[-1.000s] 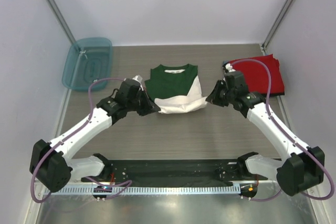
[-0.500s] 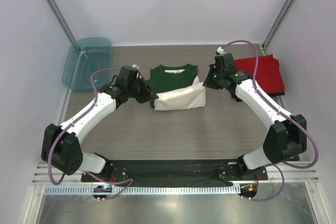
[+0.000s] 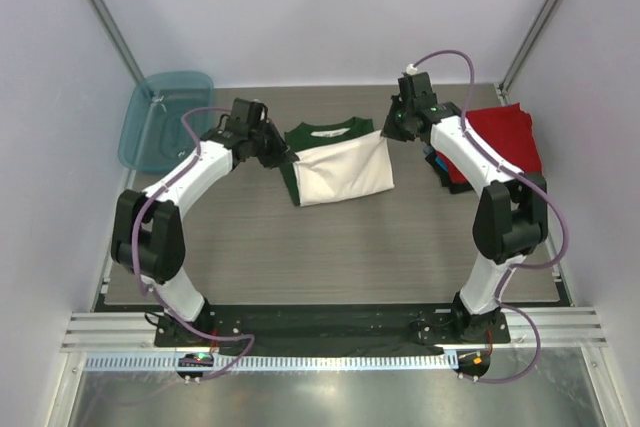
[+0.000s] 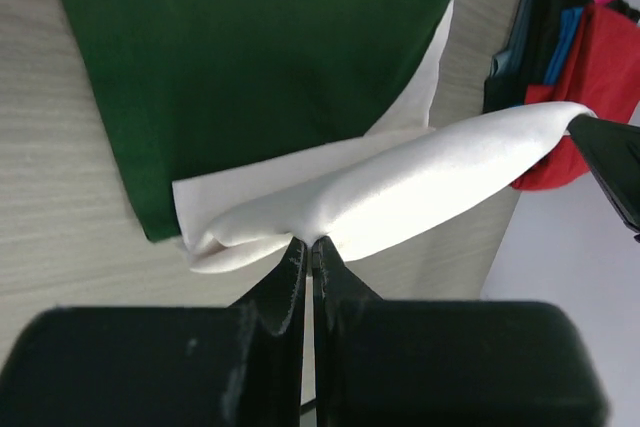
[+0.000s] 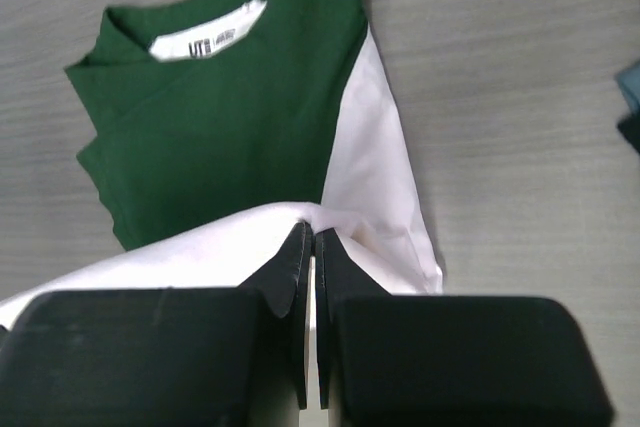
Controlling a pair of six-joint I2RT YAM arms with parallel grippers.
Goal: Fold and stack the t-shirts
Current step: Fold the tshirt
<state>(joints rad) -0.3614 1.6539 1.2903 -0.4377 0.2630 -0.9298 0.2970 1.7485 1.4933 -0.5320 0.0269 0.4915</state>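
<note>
Grey wood-grain table (image 3: pixel 330 257) fills the overhead view, with pale walls around it. Near its middle lies the white and green t-shirt (image 3: pixel 340 172), its white lower part lifted and drawn over the green toward the collar. Only the overhead view shows the teal tub (image 3: pixel 165 119), well to the left of that shirt. Just right of the shirt sits the stack of folded shirts (image 3: pixel 505 137). From above the stack looks mostly red, while my left wrist camera shows dark, blue and pink edges along with the red. My left gripper (image 3: pixel 284 155) is pinched tight on the shirt's left white edge, and my right gripper (image 3: pixel 388 133) is pinched on the right one. My right wrist camera shows the white neck label (image 5: pixel 215 39) inside the green collar.
</note>
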